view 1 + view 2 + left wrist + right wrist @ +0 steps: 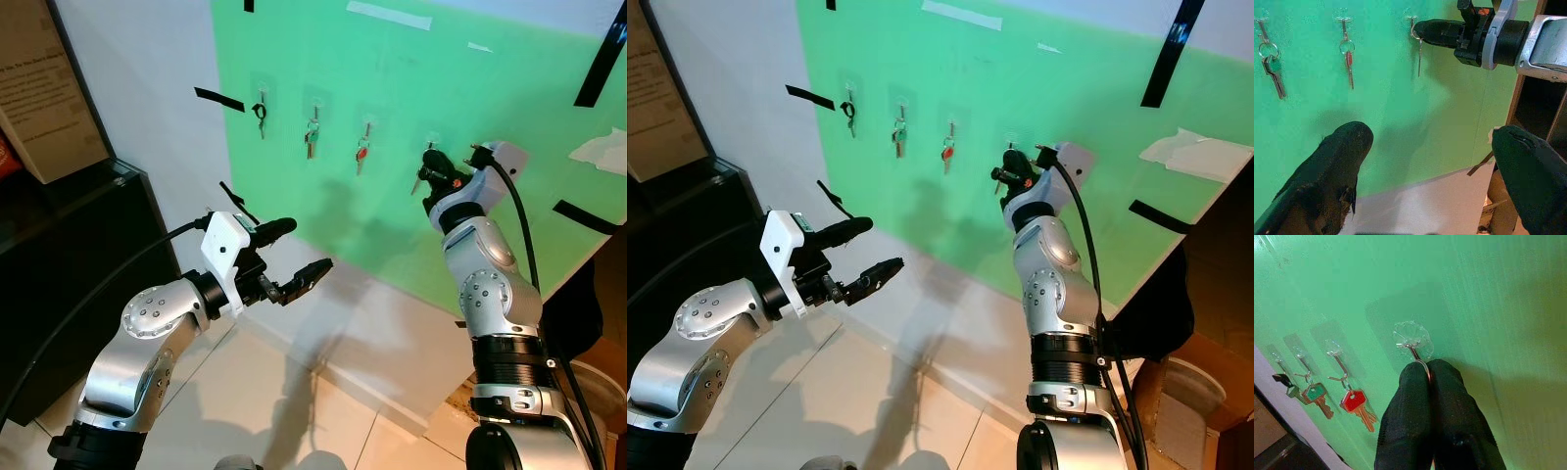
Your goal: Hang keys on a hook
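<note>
A green board (411,117) on the wall carries a row of clear hooks. Three of them hold keys: a black-tagged one (261,116), a green-tagged one (311,137) and a red-tagged one (361,152). My right gripper (429,157) is up at the rightmost hook (1411,340), shut on a key ring (1423,366) that touches the hook's wire. The key (1420,56) hangs below the ring. My left gripper (306,246) stands open in front of the board, lower and to the left, holding nothing.
A black cabinet (78,255) stands against the wall on the left. Black tape strips (219,99) mark the board's corners. White floor tiles (294,411) lie below, with a cardboard box (1190,392) at the lower right.
</note>
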Robot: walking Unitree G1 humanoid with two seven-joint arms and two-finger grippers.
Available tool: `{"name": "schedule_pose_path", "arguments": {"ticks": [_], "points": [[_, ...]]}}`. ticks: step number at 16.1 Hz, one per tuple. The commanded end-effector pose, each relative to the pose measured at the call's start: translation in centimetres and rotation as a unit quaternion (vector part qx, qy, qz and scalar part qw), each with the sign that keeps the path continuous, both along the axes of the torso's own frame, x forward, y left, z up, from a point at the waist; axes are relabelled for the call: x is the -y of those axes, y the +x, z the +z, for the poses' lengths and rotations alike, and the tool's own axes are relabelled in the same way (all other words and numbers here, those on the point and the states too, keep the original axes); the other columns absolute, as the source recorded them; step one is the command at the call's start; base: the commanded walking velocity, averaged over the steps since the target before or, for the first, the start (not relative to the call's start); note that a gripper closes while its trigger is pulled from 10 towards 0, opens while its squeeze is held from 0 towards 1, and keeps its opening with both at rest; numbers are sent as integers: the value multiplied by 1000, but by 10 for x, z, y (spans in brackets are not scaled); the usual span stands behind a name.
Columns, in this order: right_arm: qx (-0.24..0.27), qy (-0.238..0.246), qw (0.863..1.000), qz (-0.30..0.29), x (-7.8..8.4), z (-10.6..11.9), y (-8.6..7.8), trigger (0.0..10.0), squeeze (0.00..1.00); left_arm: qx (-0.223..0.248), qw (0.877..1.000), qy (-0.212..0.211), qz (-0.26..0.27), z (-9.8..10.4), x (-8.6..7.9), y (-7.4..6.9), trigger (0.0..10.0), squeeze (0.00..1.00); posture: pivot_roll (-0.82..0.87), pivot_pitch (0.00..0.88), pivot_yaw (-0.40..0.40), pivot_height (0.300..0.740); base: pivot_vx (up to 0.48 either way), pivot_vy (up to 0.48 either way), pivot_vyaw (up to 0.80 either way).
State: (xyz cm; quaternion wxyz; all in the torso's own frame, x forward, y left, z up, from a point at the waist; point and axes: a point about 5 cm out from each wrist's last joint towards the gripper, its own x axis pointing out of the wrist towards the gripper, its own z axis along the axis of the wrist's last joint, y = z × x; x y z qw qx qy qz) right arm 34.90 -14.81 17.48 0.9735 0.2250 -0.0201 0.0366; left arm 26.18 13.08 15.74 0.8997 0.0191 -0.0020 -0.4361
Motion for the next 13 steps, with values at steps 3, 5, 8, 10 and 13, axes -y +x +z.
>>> {"name": "schedule_pose_path", "arguments": {"ticks": [3,5,8,10,13], "points": [[-66,-1,998,-4,1,-28,-3,10000,0,-1,1000,4,-7,1,1,-1,10000,0,83,0,-35,740,0,0,0],[-64,7,998,-3,1,-28,-3,10000,1000,-1,1000,5,-7,1,0,-1,10000,0,83,0,-33,740,0,0,0],[-65,8,998,-5,1,-28,-3,10000,1000,-1,1000,5,-8,1,1,-1,10000,0,83,0,-32,740,0,0,0],[-66,9,998,-9,3,-28,-3,10000,1000,-1,1000,5,-7,1,1,0,10000,0,83,0,-33,740,0,0,0],[-69,11,997,-11,5,-30,-4,10000,1000,-1,1000,5,-8,1,1,1,10000,0,81,0,-29,740,0,0,0]]}}
